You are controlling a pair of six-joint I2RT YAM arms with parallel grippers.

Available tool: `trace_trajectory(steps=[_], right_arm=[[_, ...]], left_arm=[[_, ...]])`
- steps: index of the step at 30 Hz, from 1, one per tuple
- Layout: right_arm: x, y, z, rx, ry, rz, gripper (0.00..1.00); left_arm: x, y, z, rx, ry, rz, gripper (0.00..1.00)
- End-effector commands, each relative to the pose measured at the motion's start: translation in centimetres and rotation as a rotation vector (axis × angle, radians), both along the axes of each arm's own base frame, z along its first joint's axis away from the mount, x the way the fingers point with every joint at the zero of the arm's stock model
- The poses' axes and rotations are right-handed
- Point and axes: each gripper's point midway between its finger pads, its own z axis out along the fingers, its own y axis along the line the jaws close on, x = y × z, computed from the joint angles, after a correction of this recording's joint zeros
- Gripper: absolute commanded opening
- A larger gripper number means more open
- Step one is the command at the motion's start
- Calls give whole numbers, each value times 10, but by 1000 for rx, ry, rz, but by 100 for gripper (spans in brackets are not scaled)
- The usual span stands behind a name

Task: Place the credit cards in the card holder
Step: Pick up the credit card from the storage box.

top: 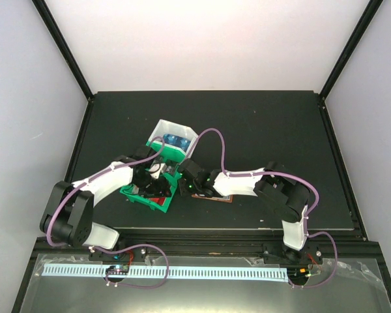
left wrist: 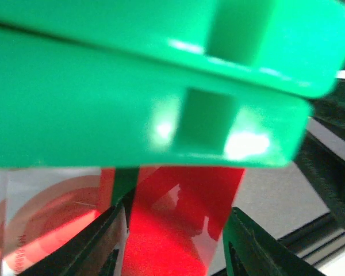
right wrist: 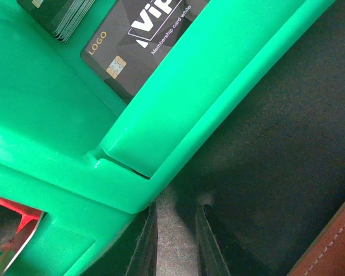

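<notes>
Close under the green tray's rim (left wrist: 161,98), a red credit card (left wrist: 178,230) stands between the fingers of my left gripper (left wrist: 175,244). The jaws are open and a gap shows at the right finger (left wrist: 247,241). More red-and-white cards (left wrist: 46,224) lie beside it. From above, my left gripper (top: 155,177) reaches into the tray (top: 146,199). My right gripper (top: 194,187) rests low between the tray and the brown card holder (top: 216,198). In the right wrist view its jaws (right wrist: 175,241) are narrowly open over the mat, with the holder's leather edge (right wrist: 333,247) behind them.
Black membership cards (right wrist: 144,46) and a stack of cards (right wrist: 63,23) lie in the tray's middle compartment. Blue cards (top: 177,140) sit in its white far end (top: 173,126). The tray's green wall (right wrist: 178,115) is just ahead of my right fingertips. Black frame rails border the mat.
</notes>
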Motion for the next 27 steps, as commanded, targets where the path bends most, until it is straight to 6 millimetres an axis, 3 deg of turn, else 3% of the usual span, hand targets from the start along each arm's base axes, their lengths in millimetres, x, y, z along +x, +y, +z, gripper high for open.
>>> trace_trajectory(steps=[1, 20, 23, 27], right_arm=[[7, 11, 13, 50, -33, -8, 21], [7, 10, 17, 54, -32, -18, 21], [7, 8, 22, 60, -39, -26, 21], [7, 10, 44, 116, -63, -27, 22]], left_arm=[[2, 11, -4, 79, -7, -3, 45], [6, 20, 16, 130, -67, -21, 11], [9, 28, 21, 176, -84, -14, 6], [12, 37, 33, 215, -131, 3, 2]])
